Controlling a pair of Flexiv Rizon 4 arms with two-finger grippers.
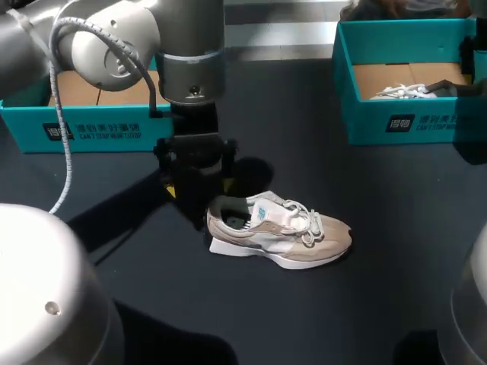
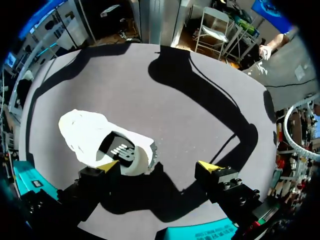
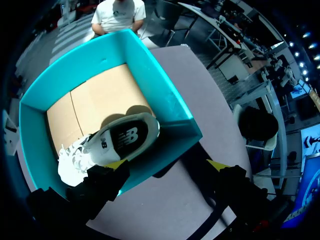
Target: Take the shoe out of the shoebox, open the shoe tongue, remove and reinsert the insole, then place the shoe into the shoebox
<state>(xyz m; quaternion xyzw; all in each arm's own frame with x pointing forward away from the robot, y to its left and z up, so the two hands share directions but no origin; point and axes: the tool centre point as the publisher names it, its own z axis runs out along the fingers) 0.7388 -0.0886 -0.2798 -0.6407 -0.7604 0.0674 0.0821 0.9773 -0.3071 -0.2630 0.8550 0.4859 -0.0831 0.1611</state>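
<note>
A beige and white sneaker (image 1: pixel 278 236) lies on its sole in the middle of the dark table, toe pointing right, with its laces loose. My left gripper (image 1: pixel 196 190) hangs just behind the sneaker's heel. In the left wrist view the gripper (image 2: pixel 159 167) is open and holds nothing, and the sneaker's (image 2: pixel 95 140) heel shows between the fingertips. My right gripper (image 3: pixel 167 165) is open over the near wall of the teal shoebox (image 3: pixel 165 100). A second sneaker (image 3: pixel 115 142) lies on its sole in that box.
The right shoebox (image 1: pixel 403 114) stands at the back right of the table, with the second sneaker (image 1: pixel 403 91) inside. Another teal box (image 1: pixel 76 125) with a cardboard floor stands at the back left, behind my left arm.
</note>
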